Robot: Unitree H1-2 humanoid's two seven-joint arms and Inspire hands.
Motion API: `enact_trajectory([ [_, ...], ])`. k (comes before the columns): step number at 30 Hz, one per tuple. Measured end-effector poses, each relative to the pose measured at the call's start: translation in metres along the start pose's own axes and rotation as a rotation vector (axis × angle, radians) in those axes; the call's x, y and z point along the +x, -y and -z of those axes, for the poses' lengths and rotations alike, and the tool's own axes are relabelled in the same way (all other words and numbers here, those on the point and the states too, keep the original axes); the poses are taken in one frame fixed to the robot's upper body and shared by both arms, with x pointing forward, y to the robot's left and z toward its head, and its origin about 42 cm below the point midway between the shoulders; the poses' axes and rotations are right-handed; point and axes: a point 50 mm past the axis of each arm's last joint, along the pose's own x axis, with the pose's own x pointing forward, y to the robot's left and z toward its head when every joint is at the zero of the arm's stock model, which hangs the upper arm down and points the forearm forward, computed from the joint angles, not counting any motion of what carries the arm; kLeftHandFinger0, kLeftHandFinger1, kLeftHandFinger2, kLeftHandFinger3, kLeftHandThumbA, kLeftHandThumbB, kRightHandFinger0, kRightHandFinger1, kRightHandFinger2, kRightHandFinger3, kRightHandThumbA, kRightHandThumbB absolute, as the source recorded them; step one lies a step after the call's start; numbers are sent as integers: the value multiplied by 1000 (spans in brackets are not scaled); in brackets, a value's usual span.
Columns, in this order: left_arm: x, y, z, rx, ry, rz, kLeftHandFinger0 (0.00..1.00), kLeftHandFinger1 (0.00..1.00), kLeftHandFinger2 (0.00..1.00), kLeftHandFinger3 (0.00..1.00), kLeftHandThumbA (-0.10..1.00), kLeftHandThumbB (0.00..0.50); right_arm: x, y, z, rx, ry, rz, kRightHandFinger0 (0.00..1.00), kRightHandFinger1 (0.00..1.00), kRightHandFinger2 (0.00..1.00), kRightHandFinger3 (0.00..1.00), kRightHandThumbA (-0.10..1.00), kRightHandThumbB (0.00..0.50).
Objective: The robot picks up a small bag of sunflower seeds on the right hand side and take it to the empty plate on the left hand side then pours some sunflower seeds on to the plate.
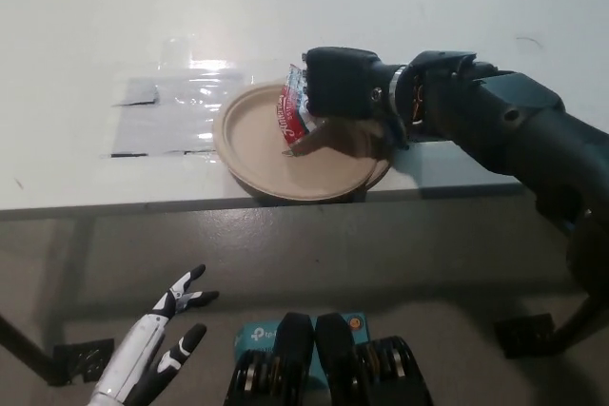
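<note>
My black right hand (344,92) is shut on a small red and white bag of sunflower seeds (293,111). It holds the bag above the tan round plate (257,145), over the plate's upper middle. The bag sticks out to the left of the hand and tilts downward. The plate sits near the white table's front edge, and the part of its surface that shows looks bare. The hand and forearm hide the plate's right side. My white left hand (157,344) rests low at the lower left, below the table, with its fingers apart.
A clear plastic sheet with dark tape corners (162,116) lies on the white table (400,7) left of the plate. The table's front edge (143,204) runs across the picture. A light blue box (255,338) lies on the floor below.
</note>
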Motion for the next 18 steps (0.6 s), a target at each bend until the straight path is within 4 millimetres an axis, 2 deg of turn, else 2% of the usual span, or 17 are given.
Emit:
enact_trajectory([
  [1, 0, 0, 0, 2, 1, 0, 1000, 856, 831, 1000, 1000, 245, 0, -1, -1, 15, -8, 6, 0, 0, 1, 437, -30, 382],
  [2, 1, 0, -1, 3, 3, 0, 1000, 833, 821, 1000, 1000, 253, -1, -2, -3, 20, -6, 3, 0, 0, 0, 343, 18, 444],
  [3, 0, 0, -1, 5, 3, 0, 1000, 820, 807, 1000, 1000, 265, -1, -2, -3, 20, -1, 3, 0, 0, 0, 349, -1, 413],
  [4, 0, -1, -1, 6, 4, -1, 1000, 820, 806, 1000, 1000, 257, -1, -2, -4, 21, 3, 4, 0, 0, 0, 344, -11, 400],
  [5, 0, -1, -1, 11, 5, -1, 1000, 826, 811, 1000, 1000, 246, -1, -2, -6, 23, 6, 9, 0, 0, 0, 293, -28, 377],
  [6, 0, -2, -1, 15, 5, 0, 1000, 832, 815, 1000, 1000, 248, -1, -2, -9, 28, 7, 13, 0, 0, 0, 271, -41, 375],
  [8, 0, -3, -2, 21, 7, 1, 1000, 841, 819, 1000, 1000, 272, -2, -6, -12, 62, -10, 18, 0, 0, 0, 167, -34, 385],
  [9, 1, -3, -2, 23, 7, 1, 1000, 842, 820, 1000, 1000, 279, -3, -8, -12, 71, -16, 17, 0, 0, 0, 102, -29, 412],
  [10, 1, -3, -2, 25, 7, 0, 1000, 835, 816, 1000, 1000, 274, -4, -11, -12, 76, -21, 16, 0, 0, 1, 75, -31, 373],
  [11, 0, -4, -2, 27, 7, 0, 1000, 831, 814, 1000, 1000, 262, -6, -12, -12, 78, -24, 21, 0, 0, 0, 77, -25, 360],
  [12, 0, -4, -2, 29, 6, 0, 1000, 826, 811, 1000, 1000, 265, -7, -13, -11, 80, -27, 26, 0, 0, 0, 74, 7, 371],
  [13, 0, -4, -2, 30, 6, 0, 1000, 825, 812, 1000, 1000, 272, -9, -14, -10, 84, -32, 32, 0, 0, 0, 109, -6, 363],
  [15, 1, -4, -2, 34, 6, 1, 1000, 828, 814, 1000, 1000, 266, -12, -17, -10, 97, -43, 44, 0, 0, 0, 114, -31, 358],
  [16, 1, -4, -2, 36, 5, 1, 1000, 834, 817, 1000, 1000, 261, -14, -20, -12, 106, -49, 51, 0, 0, 27, 89, -62, 343],
  [17, 0, -4, -2, 38, 4, 1, 1000, 835, 818, 1000, 1000, 256, -16, -21, -13, 115, -54, 58, 0, 0, 84, 119, -92, 340],
  [18, 0, -4, -2, 40, 4, 2, 1000, 834, 819, 1000, 1000, 254, -18, -25, -17, 137, -66, 74, 0, 1, 142, 163, -70, 329],
])
